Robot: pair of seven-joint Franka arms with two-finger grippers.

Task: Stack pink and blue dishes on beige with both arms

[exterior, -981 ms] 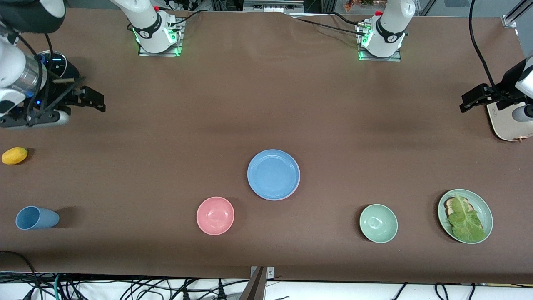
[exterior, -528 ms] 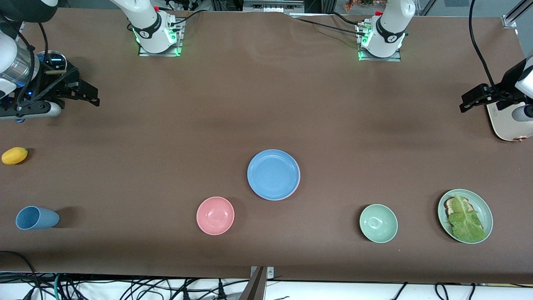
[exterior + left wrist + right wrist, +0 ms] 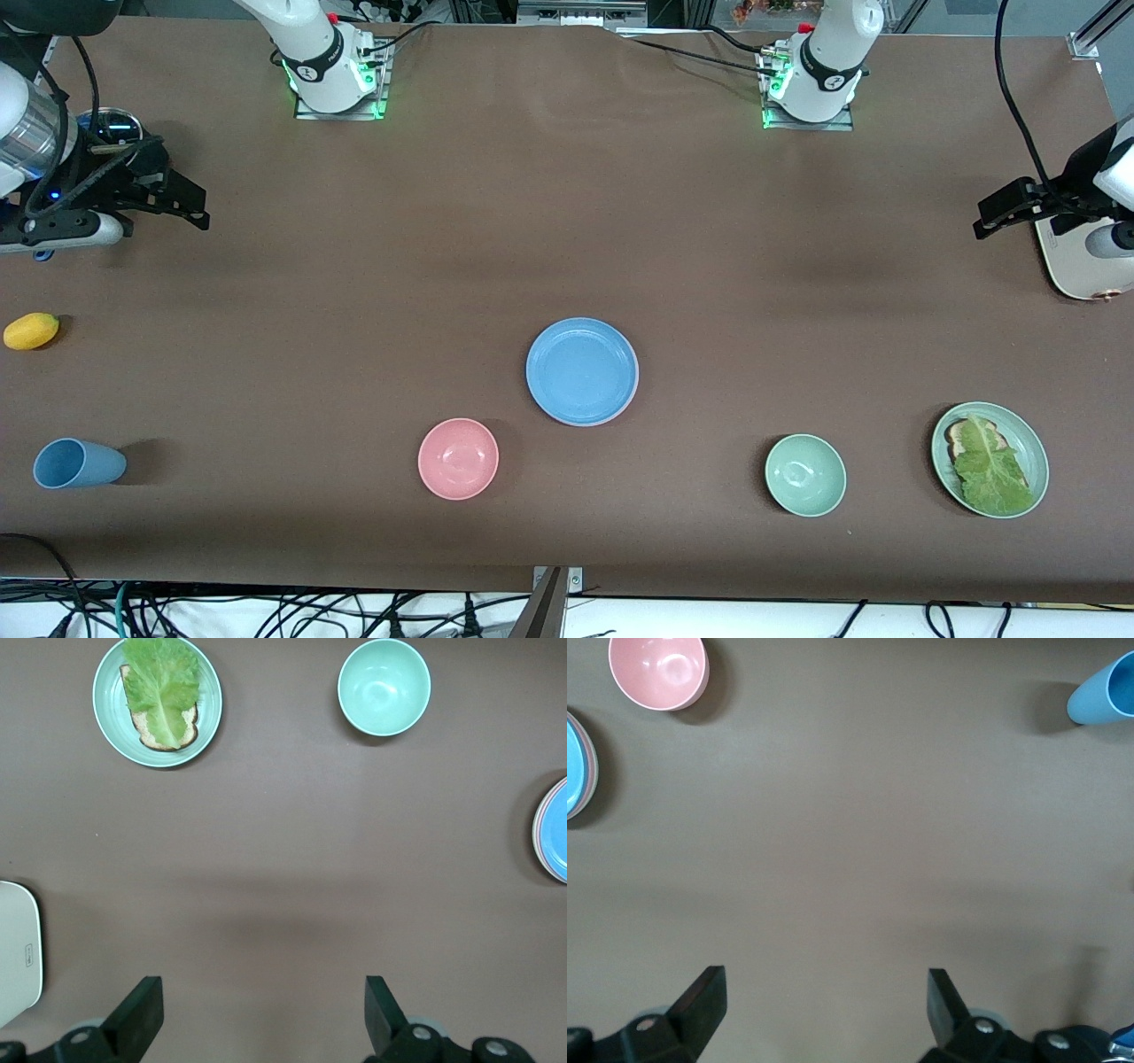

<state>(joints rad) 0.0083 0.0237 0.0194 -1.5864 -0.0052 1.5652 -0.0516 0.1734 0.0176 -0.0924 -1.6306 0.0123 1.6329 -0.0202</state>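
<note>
The light blue plate (image 3: 581, 370) lies flat in the middle of the table, on top of a stack. A thin pink rim (image 3: 535, 827) of the pink plate shows under its edge. The beige plate is hidden. The blue plate also shows at the edge of the left wrist view (image 3: 556, 828) and of the right wrist view (image 3: 574, 766). My right gripper (image 3: 190, 208) hangs open and empty over the right arm's end of the table (image 3: 826, 983). My left gripper (image 3: 997, 213) hangs open and empty over the left arm's end (image 3: 263, 992). Both are well away from the stack.
A pink bowl (image 3: 458, 458) and a green bowl (image 3: 804, 475) sit nearer the front camera than the stack. A green plate (image 3: 1036, 447) holds toast and lettuce. A blue cup (image 3: 75, 463) and a yellow fruit (image 3: 31, 330) lie at the right arm's end, a cream toaster (image 3: 1076, 266) at the left arm's end.
The right gripper has drawn back a little toward its end of the table and toward the bases. The left gripper has barely moved. The plates have not moved.
</note>
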